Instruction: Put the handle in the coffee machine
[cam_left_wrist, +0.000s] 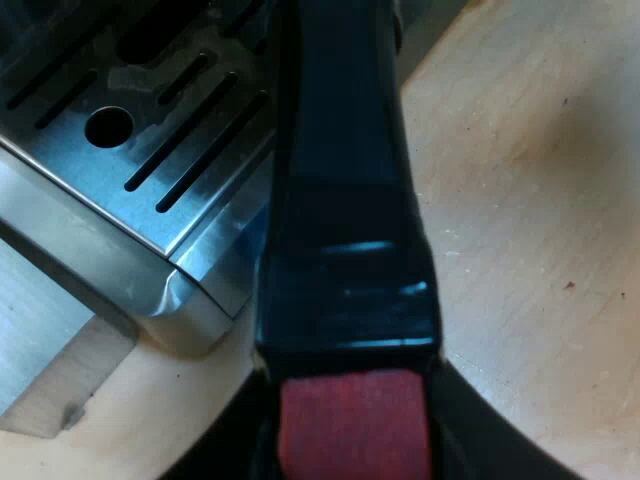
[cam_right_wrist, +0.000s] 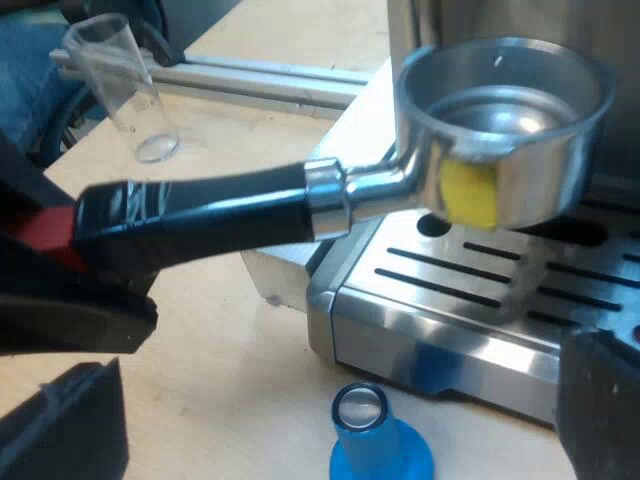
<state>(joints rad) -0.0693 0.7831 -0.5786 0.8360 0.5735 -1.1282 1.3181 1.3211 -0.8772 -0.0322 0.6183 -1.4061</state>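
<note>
The metal holder (cam_right_wrist: 500, 130) hangs level over the espresso machine's slotted drip tray (cam_right_wrist: 470, 290), its empty basket facing up just under the machine's front. Its dark handle (cam_right_wrist: 200, 215) runs away from the machine to the red end (cam_left_wrist: 350, 430). My left gripper (cam_left_wrist: 352, 440) is shut on that red end, and it also shows from the other arm (cam_right_wrist: 60, 290). Seen from the left wrist, the handle (cam_left_wrist: 340, 180) crosses the drip tray's corner (cam_left_wrist: 180, 170). My right gripper (cam_right_wrist: 330, 415) is open, its fingers (cam_right_wrist: 60, 425) wide apart and apart from the holder.
A blue tamper (cam_right_wrist: 375, 445) stands on the wooden table (cam_right_wrist: 220, 340) in front of the drip tray, between my right fingers. An empty measuring glass (cam_right_wrist: 125, 90) stands farther off, beside a metal rail (cam_right_wrist: 270, 80). Blue fabric (cam_right_wrist: 25, 80) shows beyond the glass.
</note>
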